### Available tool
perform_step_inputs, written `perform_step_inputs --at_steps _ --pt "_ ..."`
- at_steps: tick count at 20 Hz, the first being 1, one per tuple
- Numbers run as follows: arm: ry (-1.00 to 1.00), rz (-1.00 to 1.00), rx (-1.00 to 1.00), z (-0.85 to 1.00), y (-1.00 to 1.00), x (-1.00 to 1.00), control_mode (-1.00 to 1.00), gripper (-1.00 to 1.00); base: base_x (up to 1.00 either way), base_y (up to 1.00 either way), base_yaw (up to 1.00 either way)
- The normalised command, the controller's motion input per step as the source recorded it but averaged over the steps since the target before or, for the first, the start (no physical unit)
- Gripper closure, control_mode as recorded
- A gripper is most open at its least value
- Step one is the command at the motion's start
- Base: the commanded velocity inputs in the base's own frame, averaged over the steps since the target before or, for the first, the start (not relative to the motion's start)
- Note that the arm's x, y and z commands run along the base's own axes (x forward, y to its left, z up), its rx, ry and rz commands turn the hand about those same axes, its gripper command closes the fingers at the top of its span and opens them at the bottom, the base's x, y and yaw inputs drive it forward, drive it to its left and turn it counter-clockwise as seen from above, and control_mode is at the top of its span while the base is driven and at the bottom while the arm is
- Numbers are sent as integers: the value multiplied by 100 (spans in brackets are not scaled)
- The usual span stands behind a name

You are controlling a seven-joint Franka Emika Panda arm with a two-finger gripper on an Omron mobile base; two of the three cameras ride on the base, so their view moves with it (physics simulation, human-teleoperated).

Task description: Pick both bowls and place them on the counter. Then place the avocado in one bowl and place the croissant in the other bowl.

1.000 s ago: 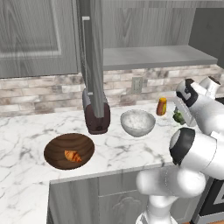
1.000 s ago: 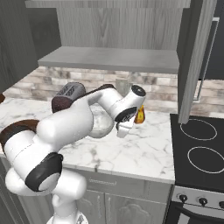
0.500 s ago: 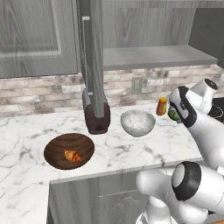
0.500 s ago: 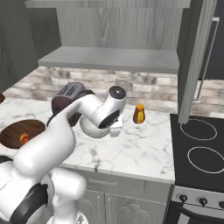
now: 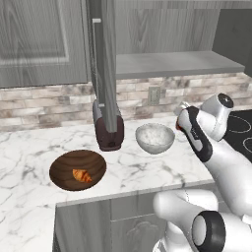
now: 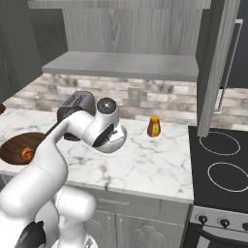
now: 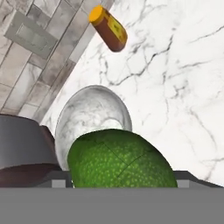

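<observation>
brick backsplash point(image 5: 44, 101), grey cabinets point(image 5: 37, 42), stovetop point(image 6: 220, 162)

Green avocado point(image 7: 120, 159); grey-marbled bowl point(image 5: 154, 138); orange-brown croissant point(image 5: 81, 175).

Croissant point(image 5: 81, 175) in dark wooden bowl point(image 5: 78, 170) (front left), pale marbled bowl point(image 5: 155, 138) on marble counter point(image 5: 29, 147).

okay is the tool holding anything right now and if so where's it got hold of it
The tool holds the avocado, which bulges up between its tips. The grip seems to be across the fruit's lower sides, but the contact points are hidden.
</observation>
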Motion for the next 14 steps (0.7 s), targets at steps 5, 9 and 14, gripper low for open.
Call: perform_step_inputs --at_steps 5,9,14 --pt "0 15 -13 2 33 9 -100 100 0 0 0" --pt "14 6 -10 -12 33 19 -100 100 0 0 0" --pt "3 0 -7 -16 12 8 -100 100 0 0 0"
